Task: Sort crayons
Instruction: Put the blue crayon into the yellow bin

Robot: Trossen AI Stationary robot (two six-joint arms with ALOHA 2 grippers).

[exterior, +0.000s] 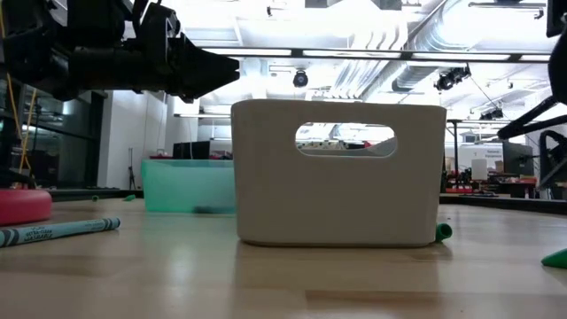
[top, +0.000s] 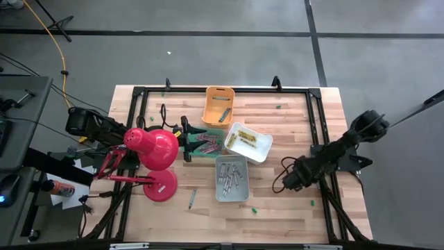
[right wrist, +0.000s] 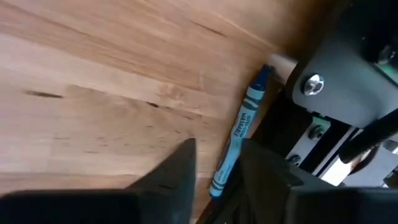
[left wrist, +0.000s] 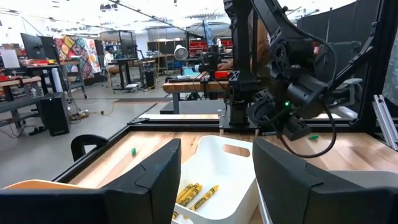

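Sorted: yellow crayons (top: 248,141) in white bin (top: 262,151), centre; grey in bin below.
Left over: blue crayon (right wrist: 239,134) between right gripper (right wrist: 217,163) fingers, not yet pinched; another lower left.
Left gripper (left wrist: 214,177): spread, empty.

Printed lettering runs along the paper wrapper of the blue crayon (right wrist: 239,134) right of centre in the right wrist view, and along the teal crayon (exterior: 58,232) at the low view's lower left; neither can be read.

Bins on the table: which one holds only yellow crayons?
The white bin, tilted beside the orange bin; its yellow crayons differ from the grey ones in the neighbouring grey bin.
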